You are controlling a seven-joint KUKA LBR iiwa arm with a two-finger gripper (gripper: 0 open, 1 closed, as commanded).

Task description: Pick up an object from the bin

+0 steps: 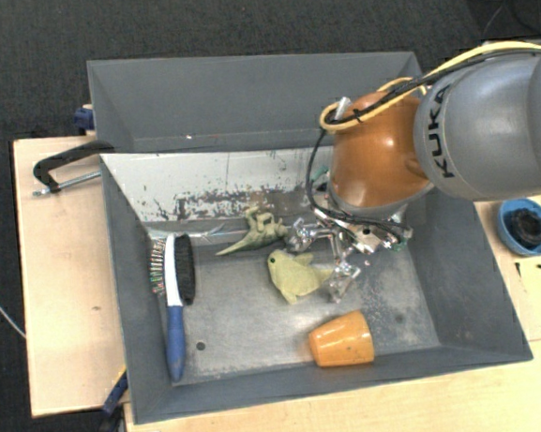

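My gripper (322,258) hangs under the arm's orange cover in the middle of the bin, open, its metal fingers spread apart. A pale yellow-green lumpy thing (291,277) lies on the bin floor just left of the fingertips, touching or nearly touching them; I see nothing held between them. A green toy dinosaur (256,230) lies just up and left of the gripper, near the back wall. An orange cup (341,339) lies on its side below the gripper, near the front wall.
A brush (173,294) with a blue handle, white head and black bristles lies along the bin's left wall. The arm and its orange cover hide the bin's back right part.
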